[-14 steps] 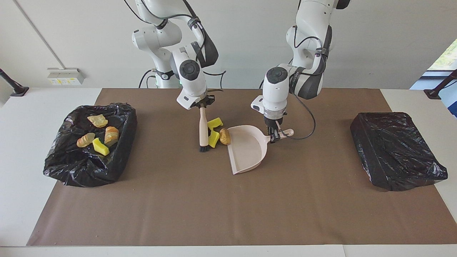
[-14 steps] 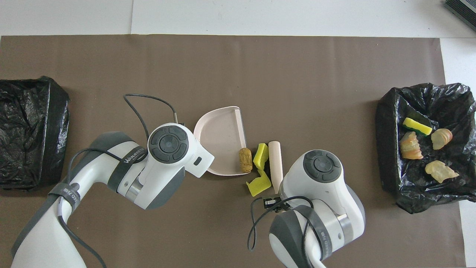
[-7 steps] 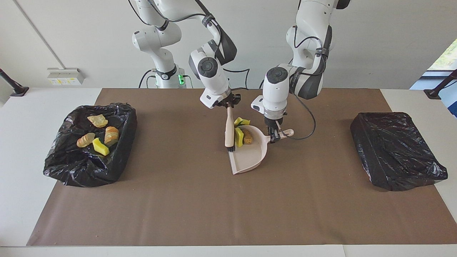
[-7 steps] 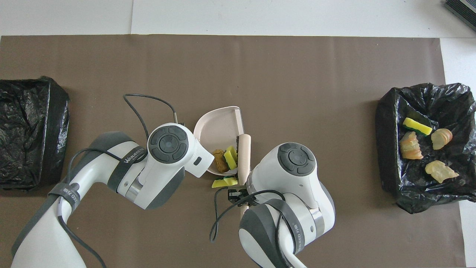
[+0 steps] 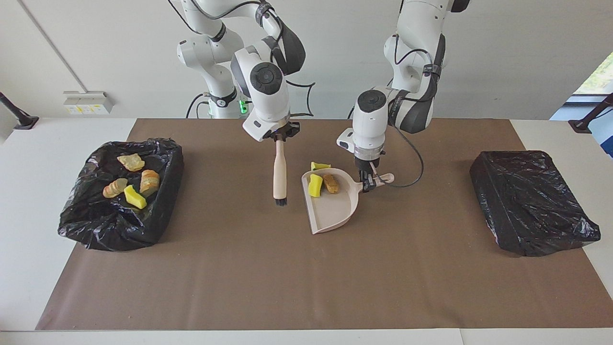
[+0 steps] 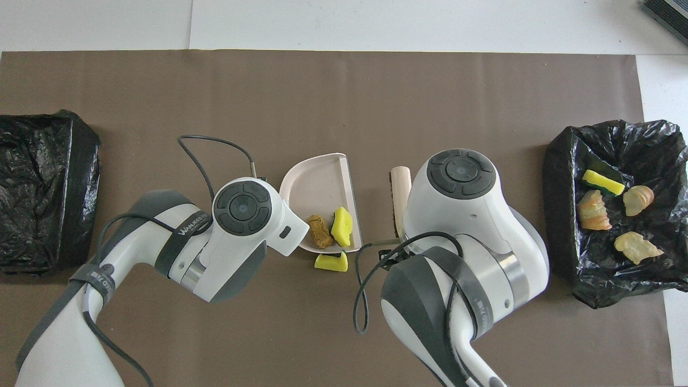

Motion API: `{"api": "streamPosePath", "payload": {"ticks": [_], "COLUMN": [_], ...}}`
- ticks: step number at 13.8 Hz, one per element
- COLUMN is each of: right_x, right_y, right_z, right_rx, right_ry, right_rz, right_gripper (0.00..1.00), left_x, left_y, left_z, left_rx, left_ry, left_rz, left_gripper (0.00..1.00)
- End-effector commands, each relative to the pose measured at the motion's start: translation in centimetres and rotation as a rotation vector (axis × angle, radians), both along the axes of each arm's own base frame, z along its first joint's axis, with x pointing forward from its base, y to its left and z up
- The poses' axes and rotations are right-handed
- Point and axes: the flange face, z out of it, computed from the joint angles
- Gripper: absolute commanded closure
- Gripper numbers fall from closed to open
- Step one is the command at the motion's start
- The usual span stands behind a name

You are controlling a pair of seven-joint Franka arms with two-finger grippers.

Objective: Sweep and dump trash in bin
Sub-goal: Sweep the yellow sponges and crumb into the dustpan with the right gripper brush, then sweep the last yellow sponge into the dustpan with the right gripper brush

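1. Since half a second ago the brush [image 5: 279, 173] has lifted away from the dustpan [image 5: 332, 211] toward the right arm's end of the table, leaving two pieces of trash in the pan.
2. A yellow sponge chunk [image 5: 315, 185] and a brown bread piece [image 5: 330, 183] lie side by side in the dustpan, at its end nearer the robots.
3. One more yellow sponge chunk [image 5: 320, 166] lies on the brown mat [image 5: 306, 278] just outside the pan's rim, nearer the robots.
4. Four other pieces [image 5: 130, 181] lie in the open black-lined bin [image 5: 96, 225] at the right arm's end of the mat.
5. The left gripper [image 5: 368, 182] is clamped on the dustpan's handle, with the pan resting on the mat near its middle.
6. The right gripper [image 5: 279, 138] is clamped on the brush handle; the brush is held roughly level, bristles down, beside the pan.
7. A second bin [image 5: 531, 201], covered in black plastic, sits at the left arm's end of the mat.
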Motion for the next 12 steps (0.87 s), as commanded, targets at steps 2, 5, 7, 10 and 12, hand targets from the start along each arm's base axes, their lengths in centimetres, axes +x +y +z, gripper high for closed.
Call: {"api": "streamPosePath", "payload": {"ticks": [2, 5, 7, 10, 12], "right_x": [-1.9, -2.9, -7.2, -10.4, -12.0], "right_y": [-3.7, -2.8, 0.2, 0.5, 3.0], "right_z": [-1.4, -1.1, -1.8, -4.1, -4.9], "right_rx": [-0.062, -0.128, -0.068, 0.061, 0.059], "right_ry": [0.021, -0.007, 0.018, -0.004, -0.007], "right_rz": [0.085, -0.008, -0.077, -0.185, -0.167], "right_gripper": [1.00, 1.00, 1.00, 1.00, 1.00], "left_x": [2.6, 4.3, 3.6, 1.6, 0.3], "left_y": [3.2, 6.6, 8.4, 10.7, 13.7], "left_z": [2.5, 6.1, 7.6, 6.8, 5.5], "left_rx": [-0.023, -0.031, -0.002, 0.038, 0.044], "left_ry": [-0.046, -0.093, -0.062, -0.002, 0.008], "left_rz": [0.005, 0.022, 0.040, 0.070, 0.113], "left_gripper": [1.00, 1.00, 1.00, 1.00, 1.00]}}
